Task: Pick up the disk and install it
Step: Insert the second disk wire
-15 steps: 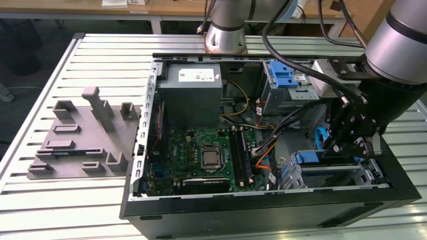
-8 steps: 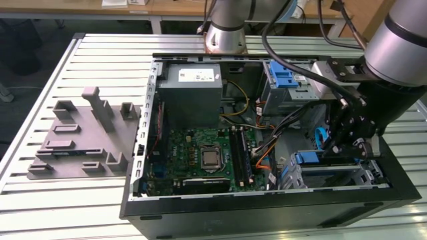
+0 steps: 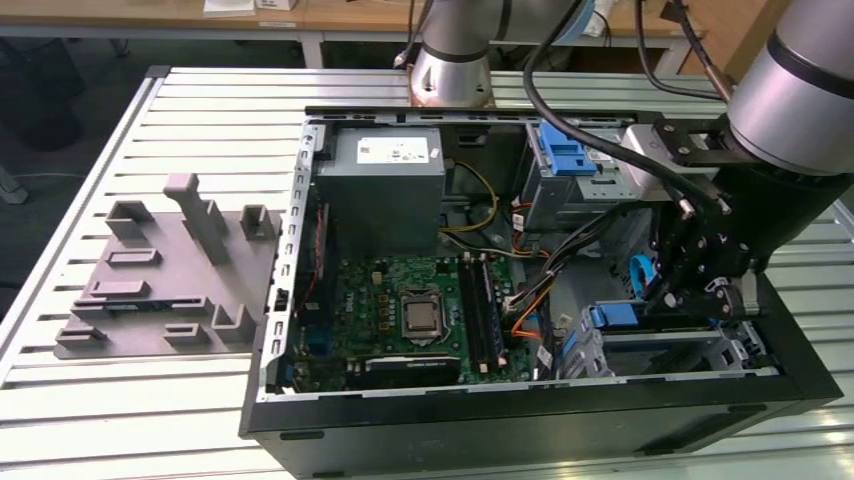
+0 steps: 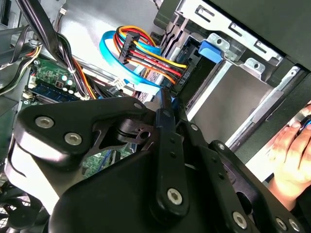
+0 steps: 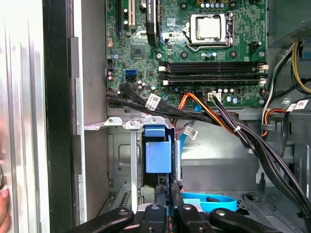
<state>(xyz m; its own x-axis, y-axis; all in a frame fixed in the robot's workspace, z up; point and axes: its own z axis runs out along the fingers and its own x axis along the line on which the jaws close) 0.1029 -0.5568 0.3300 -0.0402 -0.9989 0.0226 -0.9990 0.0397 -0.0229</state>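
At the exterior view's left, the grey fixture block (image 3: 160,280) sat on the slatted table (image 3: 80,400), well apart from the work. In mid-frame the computer case (image 3: 534,430) lay on its side with its panel off, I judged so that I could reach straight down into it. The power supply (image 3: 380,190) and motherboard (image 3: 400,310) lay exposed, and the metal cage (image 3: 567,160) sat upper right. At lower right the disk (image 3: 617,316) stood edge-up in its bay, its blue tab facing out. My gripper (image 3: 714,300) hung right over it. In both wrist views the fingers were drawn narrow (image 5: 167,194), closed at the disk's black edge. The bundled cables (image 5: 233,126) ran just beside the bay. A person's hand (image 4: 291,150) was out beyond the case's outer wall.
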